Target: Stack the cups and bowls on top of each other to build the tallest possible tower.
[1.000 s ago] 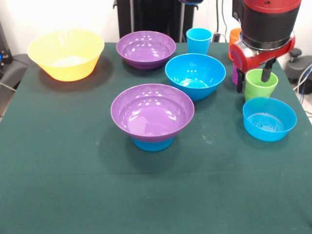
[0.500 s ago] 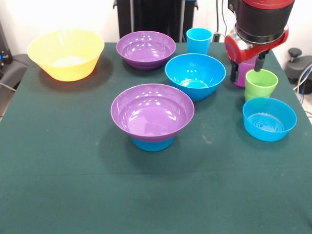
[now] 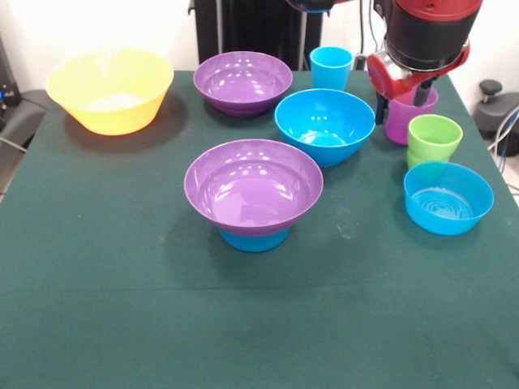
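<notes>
The tower is a wide purple bowl (image 3: 253, 188) resting on a small blue bowl (image 3: 254, 239) at the table's middle. A second purple bowl (image 3: 242, 81), a large yellow bowl (image 3: 109, 89) and a large blue bowl (image 3: 324, 126) stand apart behind it. The other small blue bowl (image 3: 448, 197) sits at the right. The light blue cup (image 3: 331, 66), the translucent purple cup (image 3: 404, 121) and the lime green cup (image 3: 434, 139) stand upright. My gripper (image 3: 400, 105) is open, its fingers in the air above the cups. The orange cup is hidden behind the arm.
The red and black arm (image 3: 426, 32) comes down at the top right, over the cups. The robot's dark pedestal (image 3: 251, 24) stands behind the table's far edge. The green cloth (image 3: 243, 324) covers the table.
My gripper has moved from over the green cup toward the far side and slightly left, and now stands over the purple cup. The cups and bowls have not moved.
</notes>
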Available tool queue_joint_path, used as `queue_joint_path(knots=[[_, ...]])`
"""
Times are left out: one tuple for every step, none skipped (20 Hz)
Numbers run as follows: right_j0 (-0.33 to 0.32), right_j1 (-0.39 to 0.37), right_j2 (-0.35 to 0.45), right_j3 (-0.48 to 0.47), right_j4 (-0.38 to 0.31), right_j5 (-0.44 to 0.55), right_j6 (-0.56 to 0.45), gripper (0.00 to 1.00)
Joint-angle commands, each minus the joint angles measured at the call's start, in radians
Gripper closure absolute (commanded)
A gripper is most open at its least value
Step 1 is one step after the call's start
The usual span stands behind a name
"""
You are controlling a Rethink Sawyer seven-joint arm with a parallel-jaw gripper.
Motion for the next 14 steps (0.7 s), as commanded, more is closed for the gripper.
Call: queue_joint_path(knots=[[-0.055,0.078,0.073,0.108,-0.062,-0.077,-0.273,0.00],[-0.064,0.077,0.079,0.118,-0.059,-0.083,-0.269,0.00],[-0.068,0.081,0.084,0.121,-0.060,-0.089,-0.266,0.00],[-0.075,0.086,0.090,0.128,-0.064,-0.107,-0.258,0.00],[-0.081,0.092,0.095,0.132,-0.071,-0.127,-0.254,0.00],[-0.087,0.097,0.100,0.133,-0.077,-0.143,-0.251,0.00],[-0.092,0.101,0.106,0.136,-0.081,-0.159,-0.248,0.00],[-0.097,0.105,0.113,0.137,-0.083,-0.177,-0.245,0.00],[-0.102,0.106,0.118,0.140,-0.085,-0.184,-0.243,0.00],[-0.103,0.106,0.121,0.140,-0.087,-0.191,-0.240,0.00],[-0.110,0.106,0.130,0.147,-0.090,-0.219,-0.235,0.00],[-0.113,0.108,0.135,0.149,-0.093,-0.237,-0.231,0.00],[-0.116,0.107,0.140,0.152,-0.096,-0.255,-0.226,0.00],[-0.117,0.109,0.142,0.151,-0.097,-0.264,-0.222,0.00]])
